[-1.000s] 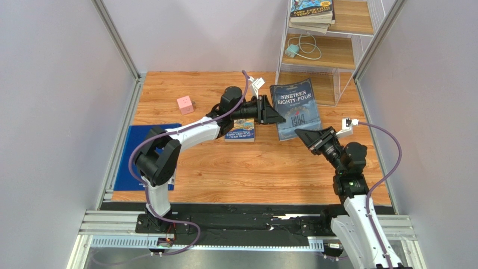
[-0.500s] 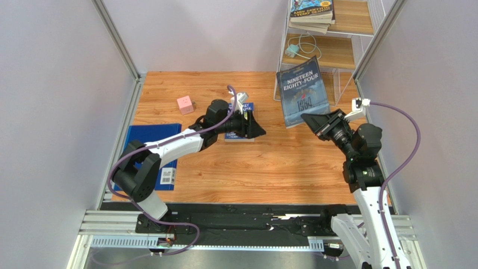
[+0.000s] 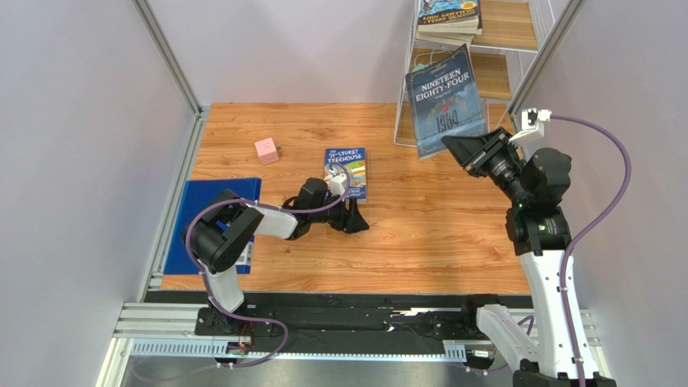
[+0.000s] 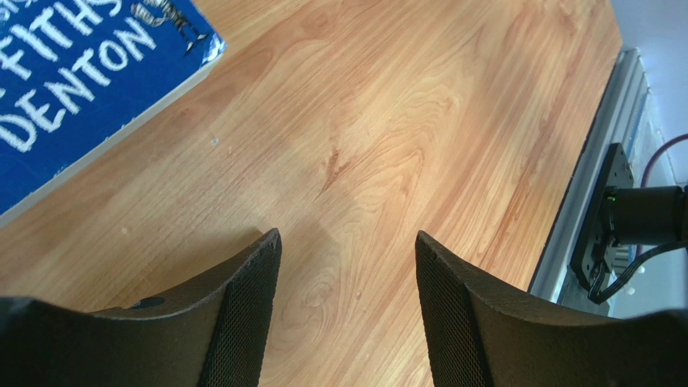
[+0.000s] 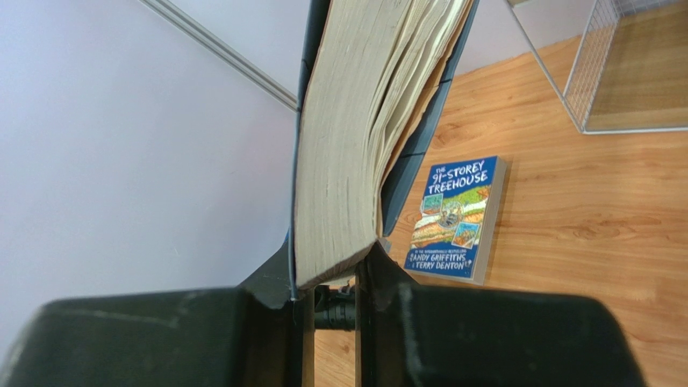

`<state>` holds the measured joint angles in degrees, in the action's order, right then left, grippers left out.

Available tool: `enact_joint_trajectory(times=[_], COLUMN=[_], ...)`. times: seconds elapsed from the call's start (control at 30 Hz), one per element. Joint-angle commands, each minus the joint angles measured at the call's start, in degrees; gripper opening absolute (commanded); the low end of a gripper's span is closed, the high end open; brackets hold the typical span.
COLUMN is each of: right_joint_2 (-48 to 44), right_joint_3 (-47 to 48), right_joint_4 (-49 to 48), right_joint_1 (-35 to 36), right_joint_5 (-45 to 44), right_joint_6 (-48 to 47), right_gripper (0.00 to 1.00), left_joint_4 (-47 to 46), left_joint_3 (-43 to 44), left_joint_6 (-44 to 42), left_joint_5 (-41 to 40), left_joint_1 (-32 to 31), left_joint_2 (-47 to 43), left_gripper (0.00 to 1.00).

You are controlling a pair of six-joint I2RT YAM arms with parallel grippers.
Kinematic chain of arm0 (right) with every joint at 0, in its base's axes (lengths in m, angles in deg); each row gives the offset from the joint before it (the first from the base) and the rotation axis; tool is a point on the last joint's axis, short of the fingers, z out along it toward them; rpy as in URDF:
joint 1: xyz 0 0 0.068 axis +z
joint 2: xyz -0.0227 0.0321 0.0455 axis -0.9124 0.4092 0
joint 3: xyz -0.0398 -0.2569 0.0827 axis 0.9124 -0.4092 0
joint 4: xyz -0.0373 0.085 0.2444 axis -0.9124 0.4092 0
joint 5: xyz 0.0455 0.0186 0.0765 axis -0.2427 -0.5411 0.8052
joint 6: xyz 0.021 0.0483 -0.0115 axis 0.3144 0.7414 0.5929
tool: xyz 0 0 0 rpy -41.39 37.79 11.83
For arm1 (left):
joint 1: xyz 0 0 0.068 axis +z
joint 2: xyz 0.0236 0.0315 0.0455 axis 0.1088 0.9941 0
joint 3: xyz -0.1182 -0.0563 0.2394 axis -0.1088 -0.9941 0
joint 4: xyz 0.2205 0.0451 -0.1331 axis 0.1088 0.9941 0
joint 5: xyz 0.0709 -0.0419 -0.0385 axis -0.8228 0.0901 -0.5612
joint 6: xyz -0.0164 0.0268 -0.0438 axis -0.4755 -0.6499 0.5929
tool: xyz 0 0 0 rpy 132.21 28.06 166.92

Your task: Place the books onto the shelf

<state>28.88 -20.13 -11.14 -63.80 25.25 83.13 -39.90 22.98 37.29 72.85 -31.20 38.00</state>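
The shelf (image 3: 510, 26) and its stacked books (image 3: 448, 18) partly beyond the overhead view's top edge.

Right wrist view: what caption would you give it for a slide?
Right gripper clamps Nineteen Eighty-Four, pages facing the camera; 91-Storey Treehouse book lies flat on the table behind.

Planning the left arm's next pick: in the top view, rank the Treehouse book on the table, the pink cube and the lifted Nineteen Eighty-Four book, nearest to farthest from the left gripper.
From the left gripper:
1. Treehouse book, just beyond it on the table.
2. Pink cube, back left.
3. Nineteen Eighty-Four book, raised at back right.
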Motion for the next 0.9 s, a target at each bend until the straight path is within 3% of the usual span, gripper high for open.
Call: enact_joint_trajectory(times=[0.0, 0.23, 0.87], right_joint_2=[2.6, 6.5, 5.7], right_joint_3=[9.5, 15.2, 2.0], right_joint_4=[-6.6, -5.1, -8.6], right_joint_1=[-0.2, -0.3, -3.9], right_joint_5=[1.2, 2.6, 5.1], right_joint_6=[-2.6, -2.0, 0.7], right_gripper=[0.0, 0.0, 0.0], left_joint_4=[-9.7, -10.2, -12.0], left_joint_3=[-0.7, 0.1, -0.4], left_joint_6=[-2.3, -1.4, -0.6], left_joint_5=[1.7, 2.4, 2.5], left_joint_1=[-0.1, -0.1, -0.2], left_joint_2=[-0.9, 1.2, 2.2], left_gripper=[0.68, 0.67, 0.67])
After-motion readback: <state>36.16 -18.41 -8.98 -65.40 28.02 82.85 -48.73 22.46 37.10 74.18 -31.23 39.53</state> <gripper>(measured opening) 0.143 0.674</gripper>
